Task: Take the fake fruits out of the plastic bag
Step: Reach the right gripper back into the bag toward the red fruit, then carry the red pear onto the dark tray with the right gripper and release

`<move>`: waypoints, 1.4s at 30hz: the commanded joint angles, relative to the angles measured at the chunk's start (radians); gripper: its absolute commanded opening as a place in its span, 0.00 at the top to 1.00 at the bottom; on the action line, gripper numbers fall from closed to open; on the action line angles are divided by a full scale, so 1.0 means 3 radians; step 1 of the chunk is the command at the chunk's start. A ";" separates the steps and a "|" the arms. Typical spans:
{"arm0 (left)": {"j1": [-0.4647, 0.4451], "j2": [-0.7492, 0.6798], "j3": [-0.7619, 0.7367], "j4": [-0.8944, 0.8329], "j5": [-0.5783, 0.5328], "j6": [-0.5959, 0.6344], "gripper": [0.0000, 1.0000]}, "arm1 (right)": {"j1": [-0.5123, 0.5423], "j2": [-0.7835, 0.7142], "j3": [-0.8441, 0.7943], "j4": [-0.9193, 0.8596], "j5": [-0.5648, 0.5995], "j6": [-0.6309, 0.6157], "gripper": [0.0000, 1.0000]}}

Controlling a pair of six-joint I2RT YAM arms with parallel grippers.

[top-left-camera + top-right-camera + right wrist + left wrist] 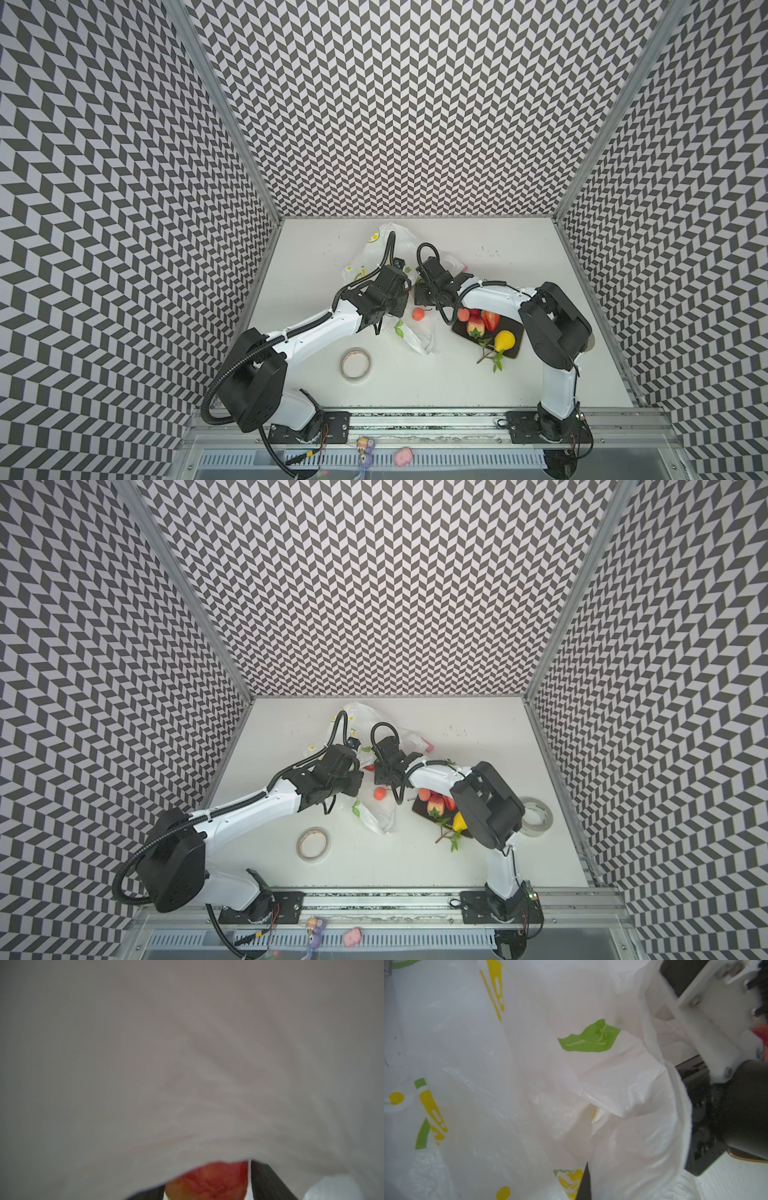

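Possibly the red fruit (207,1178), between the still closing jaws of the right tool (207,1187) inside the plastic bag (508,1064), slips or drags film along, because the closed left tool (586,1184) pinches only a thin fold of that bag.

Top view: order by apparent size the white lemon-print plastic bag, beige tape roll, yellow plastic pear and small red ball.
Largest first:
white lemon-print plastic bag, partly hidden
beige tape roll
yellow plastic pear
small red ball

White bag (508,1064) with yellow and green print
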 commanded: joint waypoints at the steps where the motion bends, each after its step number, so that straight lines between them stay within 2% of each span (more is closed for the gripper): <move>1: -0.0017 -0.0065 -0.0022 -0.0011 -0.0036 -0.0054 1.00 | 0.0022 0.0091 0.0115 0.0001 0.0099 0.0065 0.39; 9: -0.0017 -0.0049 -0.0012 -0.0001 -0.0036 -0.0054 1.00 | 0.0026 0.0182 0.0144 -0.0042 0.0074 0.0097 0.46; 15: -0.0017 -0.0050 -0.0012 -0.0001 -0.0107 -0.0099 1.00 | 0.0043 0.0035 0.0155 -0.0057 0.0059 0.0025 0.50; 22: -0.0011 -0.0043 -0.0037 0.0064 -0.0129 -0.0166 1.00 | 0.0082 -0.0515 -0.0094 -0.0115 0.0096 -0.0107 0.51; 31: -0.0002 -0.0023 -0.0035 0.0137 -0.0146 -0.0166 1.00 | 0.0082 -0.1333 -0.0489 -0.0763 0.0160 -0.0075 0.52; 36: 0.0000 -0.0023 -0.0047 0.0153 -0.0139 -0.0156 1.00 | 0.0063 -0.1721 -0.0597 -0.1233 0.0472 0.0069 0.52; 38: 0.0000 -0.0024 -0.0049 0.0153 -0.0134 -0.0147 1.00 | -0.0005 -0.1871 -0.0632 -0.1381 0.0552 0.0148 0.52; 42: 0.0003 -0.0053 -0.0070 0.0135 -0.0139 -0.0150 1.00 | -0.0354 -0.2249 -0.0777 -0.1638 0.0565 0.0303 0.53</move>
